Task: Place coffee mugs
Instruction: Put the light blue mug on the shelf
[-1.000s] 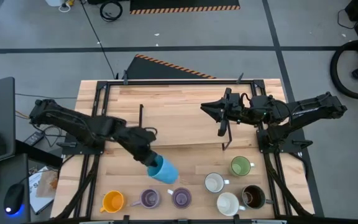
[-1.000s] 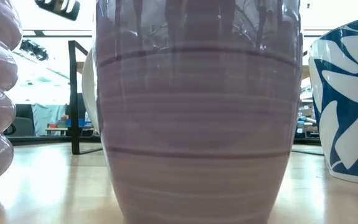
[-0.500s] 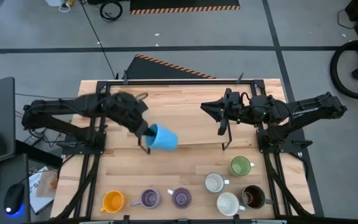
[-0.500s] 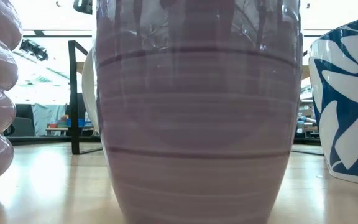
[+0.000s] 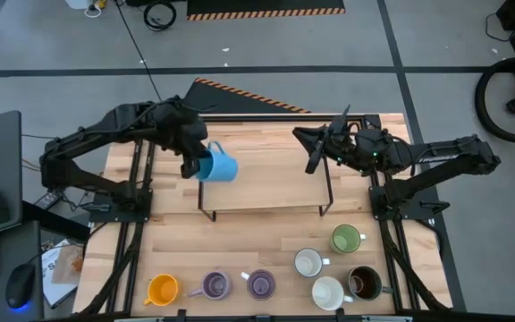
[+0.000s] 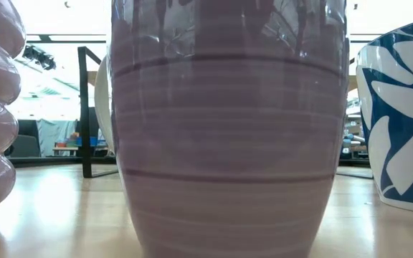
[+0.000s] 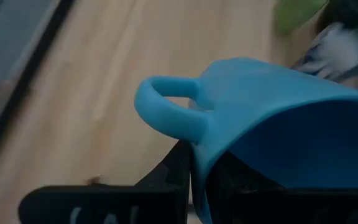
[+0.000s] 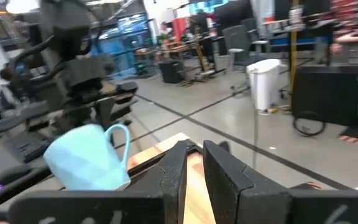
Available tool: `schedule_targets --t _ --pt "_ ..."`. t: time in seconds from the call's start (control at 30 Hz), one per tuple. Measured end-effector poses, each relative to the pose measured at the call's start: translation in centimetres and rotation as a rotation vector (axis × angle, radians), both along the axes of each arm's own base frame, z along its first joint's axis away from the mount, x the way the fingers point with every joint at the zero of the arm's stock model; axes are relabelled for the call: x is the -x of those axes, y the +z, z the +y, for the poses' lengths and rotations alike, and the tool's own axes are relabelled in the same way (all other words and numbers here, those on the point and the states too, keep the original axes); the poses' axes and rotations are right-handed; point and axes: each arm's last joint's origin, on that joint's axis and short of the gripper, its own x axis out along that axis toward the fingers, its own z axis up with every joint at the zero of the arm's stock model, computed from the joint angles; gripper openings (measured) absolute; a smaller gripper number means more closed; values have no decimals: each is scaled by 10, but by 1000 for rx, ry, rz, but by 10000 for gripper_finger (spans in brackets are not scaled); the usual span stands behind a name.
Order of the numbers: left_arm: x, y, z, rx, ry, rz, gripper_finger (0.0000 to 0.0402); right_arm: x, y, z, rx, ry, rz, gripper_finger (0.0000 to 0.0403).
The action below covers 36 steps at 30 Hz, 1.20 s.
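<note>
From above, the left gripper (image 5: 191, 164) is pinching the blue mug (image 5: 216, 165) by its rim, carrying it over the table (image 5: 266, 179). Up close at the wrist, it's looking stiff, glossy, probably slippery and breakable. Right gripper (image 5: 312, 161) is sitting slightly open, empty.

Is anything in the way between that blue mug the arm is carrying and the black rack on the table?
Nothing visible blocks it. The left gripper holds the blue mug by its rim, in the air by the black rack's left post. The other mugs sit along the near edge, and the right gripper waits by the rack's right post.
</note>
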Motion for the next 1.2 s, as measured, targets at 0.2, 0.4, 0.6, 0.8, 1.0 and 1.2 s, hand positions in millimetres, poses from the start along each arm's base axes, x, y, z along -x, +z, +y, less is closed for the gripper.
schedule_targets --t 0.2,0.4,0.6,0.8,1.0,1.2 --pt "-14 -6 8 -109 -67 89 34 0 -2 -5 -53 -27 -14 59" --pt "-32 -5 26 -64 -45 278 34 0 -5 0 -66 -3 13 59" --pt "-51 -21 48 -30 62 435 34 0 -5 4 -64 20 13 59" --pt "-63 -31 52 -13 93 489 34 0 -6 7 -58 34 27 59" --pt "-62 -36 57 -12 134 541 34 0 -6 12 -57 70 30 59" --pt "-60 -38 63 7 176 558 34 0 -6 13 -57 82 34 59"
